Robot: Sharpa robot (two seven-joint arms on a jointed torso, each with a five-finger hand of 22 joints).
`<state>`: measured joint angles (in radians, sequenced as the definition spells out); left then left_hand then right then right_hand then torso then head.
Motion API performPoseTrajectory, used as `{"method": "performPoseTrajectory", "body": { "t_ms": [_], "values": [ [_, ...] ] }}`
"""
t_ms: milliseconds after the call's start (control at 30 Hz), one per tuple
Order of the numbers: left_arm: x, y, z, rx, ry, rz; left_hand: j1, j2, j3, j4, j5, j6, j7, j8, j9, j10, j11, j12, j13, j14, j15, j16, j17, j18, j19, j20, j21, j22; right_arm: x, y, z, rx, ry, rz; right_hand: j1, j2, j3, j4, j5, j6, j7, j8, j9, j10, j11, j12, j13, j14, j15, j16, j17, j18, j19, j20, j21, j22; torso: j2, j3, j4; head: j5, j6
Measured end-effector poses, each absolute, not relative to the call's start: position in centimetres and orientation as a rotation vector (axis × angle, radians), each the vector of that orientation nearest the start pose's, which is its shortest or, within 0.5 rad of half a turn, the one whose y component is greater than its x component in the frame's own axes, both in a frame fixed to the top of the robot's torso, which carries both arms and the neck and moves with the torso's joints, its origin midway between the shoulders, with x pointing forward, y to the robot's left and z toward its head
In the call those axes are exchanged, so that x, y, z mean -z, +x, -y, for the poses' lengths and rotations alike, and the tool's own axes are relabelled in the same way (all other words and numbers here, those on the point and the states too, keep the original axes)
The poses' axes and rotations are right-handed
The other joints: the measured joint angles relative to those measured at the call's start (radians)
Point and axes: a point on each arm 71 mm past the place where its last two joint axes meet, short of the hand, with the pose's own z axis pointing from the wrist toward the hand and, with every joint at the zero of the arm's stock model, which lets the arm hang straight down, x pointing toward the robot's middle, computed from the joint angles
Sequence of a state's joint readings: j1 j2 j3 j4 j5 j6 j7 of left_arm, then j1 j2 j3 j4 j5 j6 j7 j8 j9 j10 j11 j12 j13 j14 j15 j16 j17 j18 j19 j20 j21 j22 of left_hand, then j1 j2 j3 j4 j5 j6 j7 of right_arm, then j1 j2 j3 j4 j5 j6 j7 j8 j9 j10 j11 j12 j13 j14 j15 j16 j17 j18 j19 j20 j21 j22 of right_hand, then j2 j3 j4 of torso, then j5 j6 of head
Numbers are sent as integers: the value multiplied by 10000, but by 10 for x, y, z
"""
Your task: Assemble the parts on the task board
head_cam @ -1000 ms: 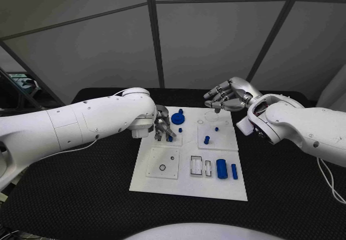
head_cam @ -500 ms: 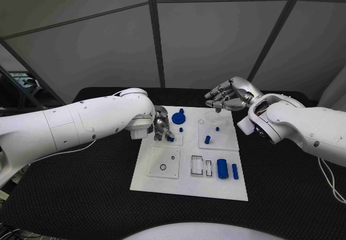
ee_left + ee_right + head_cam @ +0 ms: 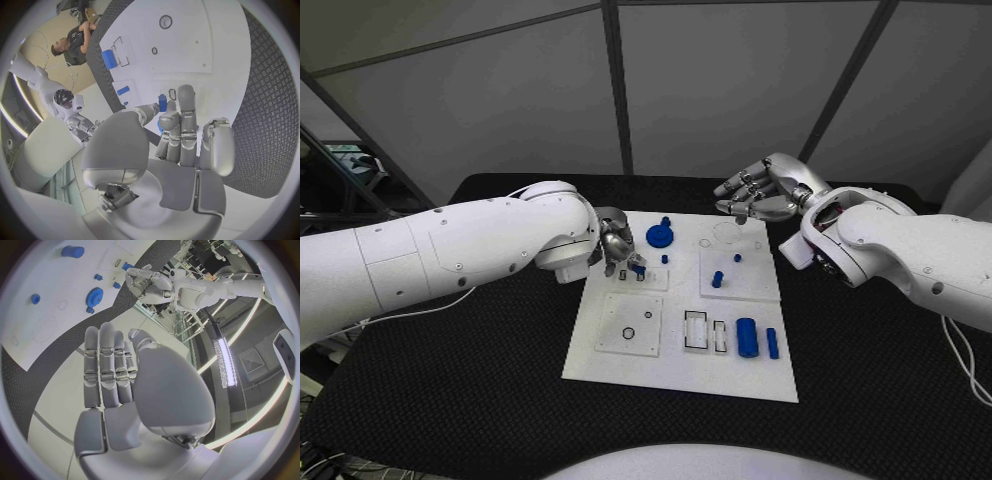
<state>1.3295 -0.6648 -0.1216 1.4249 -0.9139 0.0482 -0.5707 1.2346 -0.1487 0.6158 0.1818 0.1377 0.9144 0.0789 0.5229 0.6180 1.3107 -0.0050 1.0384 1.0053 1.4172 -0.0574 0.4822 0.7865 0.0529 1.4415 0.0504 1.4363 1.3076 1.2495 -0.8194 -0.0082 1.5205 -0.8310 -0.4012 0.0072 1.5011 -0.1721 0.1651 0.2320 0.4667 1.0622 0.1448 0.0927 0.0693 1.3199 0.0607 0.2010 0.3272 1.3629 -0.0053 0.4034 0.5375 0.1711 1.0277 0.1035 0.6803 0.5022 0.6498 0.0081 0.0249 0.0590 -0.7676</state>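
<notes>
The white task board (image 3: 678, 372) lies mid-table. My left hand (image 3: 619, 253) hovers over its left far part, thumb and a finger pinching a small blue peg (image 3: 636, 270); the left wrist view shows that peg (image 3: 163, 103) between the fingertips above the board (image 3: 206, 40). A blue gear (image 3: 658, 236) stands just right of that hand. Two short blue pegs (image 3: 715, 279) stand on the right far plate. A blue cylinder (image 3: 746, 337) and a blue bar (image 3: 770, 343) lie at the near right. My right hand (image 3: 762, 196) hangs above the board's far edge, fingers apart, holding nothing.
Clear rectangular slots (image 3: 695, 330) and a square plate with round holes (image 3: 629, 325) sit on the board's near half. Black matting (image 3: 473, 380) surrounds the board. The right wrist view shows the gear (image 3: 95, 295) and small pegs (image 3: 73, 251) on the board (image 3: 37, 270).
My left arm has swung slightly outward and its hand has shifted a little toward the far side with the peg. The right hand has barely moved.
</notes>
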Motion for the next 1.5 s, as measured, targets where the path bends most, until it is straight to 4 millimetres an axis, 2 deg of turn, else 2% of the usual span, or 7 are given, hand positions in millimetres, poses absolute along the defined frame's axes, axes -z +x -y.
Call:
{"method": "performPoseTrajectory", "body": {
  "t_ms": [67, 367, 767, 900, 1067, 1467, 1500],
  "values": [
    [197, 502, -161, 4755, -2850, -22812, -85, -13, 124, -124, 13, 0, 0, 9, 26, 1, -1, 0, 0, 0, 0, 0, 0, 0, 0, 0, 1, 0, 148, 502, 196, -10174, 4130, -16192, 0, 0, 0, 0, 0, 0, 0, 0, 0, 0, 0, 0, 0, 0, 0, 0, 0, 0, 0, 0, 0, 0, -2, 5, 14, 1, -2],
    [203, 495, -162, 4644, -2853, -22133, -137, -65, 135, -136, 50, 0, 0, 42, 67, 52, 15, 12, 23, 1, 1, 0, 9, 0, 62, 12, 45, -1, 148, 502, 197, -10145, 4131, -16181, -53, 53, 28, 28, 0, 0, 0, 0, 0, 0, 0, 0, 12, 1, 0, 0, 17, -1, 0, 0, 0, -1, -6, 35, 67, -25, -38],
    [216, 491, -156, 3976, -2194, -21626, -283, -131, 261, -180, 201, 42, -41, 122, 182, 136, -35, 103, 88, 37, -33, -36, 33, 0, 112, -38, 85, -1, 148, 502, 198, -10127, 4088, -16172, -52, 53, 27, 28, 0, 0, 0, 0, 0, 1, 0, -1, 21, 1, 0, 0, 16, -1, 0, 0, 0, -2, 3, 31, 68, -13, -46],
    [217, 492, -155, 3839, -2093, -21510, -349, -198, 371, -288, 210, 42, -41, 164, 202, 136, -34, 141, 114, 38, -33, -36, 33, 0, 112, -38, 116, -1, 148, 502, 198, -10131, 4069, -16171, -52, 53, 27, 28, 0, 0, 0, 0, 0, 1, -1, -1, 20, 1, 0, 0, 16, 0, 0, 0, 0, -2, 6, 31, 68, -3, -40],
    [217, 492, -154, 3713, -1975, -21433, -454, -198, 372, -289, 401, 42, -41, 240, 287, 179, -72, 141, 114, 38, -33, -35, 47, -1, 112, -38, 122, -1, 148, 502, 197, -10136, 4036, -16169, -52, 53, 27, 28, 38, 0, -1, 0, 0, -36, -37, 39, 20, 1, 0, 0, 28, 0, 0, 0, 0, 6, 11, 28, 67, 2, -31],
    [217, 493, -150, 3574, -1737, -21485, -625, -237, 400, -318, 452, 78, -77, 319, 386, 181, -71, 141, 22, 51, -46, -68, 59, -1, 183, -38, 161, -1, 148, 502, 197, -10125, 3989, -16170, -52, 53, 54, 55, 37, 1, 0, 0, 0, -35, -37, 39, 28, 1, 0, 0, 27, -1, 0, 0, 0, 5, 18, 27, 60, 22, -37],
    [217, 492, -150, 3569, -1717, -21495, -625, -237, 492, -410, 453, 78, -77, 319, 388, 181, -71, 141, 18, 63, -57, -69, 65, 0, 182, -37, 161, -1, 148, 502, 197, -10124, 3987, -16170, -52, 52, 54, 55, 37, 0, -1, 0, 0, -35, -37, 39, 28, 2, 0, 0, 27, 0, 0, 0, 0, 5, 18, 28, 59, 22, -37]
  ]
}}
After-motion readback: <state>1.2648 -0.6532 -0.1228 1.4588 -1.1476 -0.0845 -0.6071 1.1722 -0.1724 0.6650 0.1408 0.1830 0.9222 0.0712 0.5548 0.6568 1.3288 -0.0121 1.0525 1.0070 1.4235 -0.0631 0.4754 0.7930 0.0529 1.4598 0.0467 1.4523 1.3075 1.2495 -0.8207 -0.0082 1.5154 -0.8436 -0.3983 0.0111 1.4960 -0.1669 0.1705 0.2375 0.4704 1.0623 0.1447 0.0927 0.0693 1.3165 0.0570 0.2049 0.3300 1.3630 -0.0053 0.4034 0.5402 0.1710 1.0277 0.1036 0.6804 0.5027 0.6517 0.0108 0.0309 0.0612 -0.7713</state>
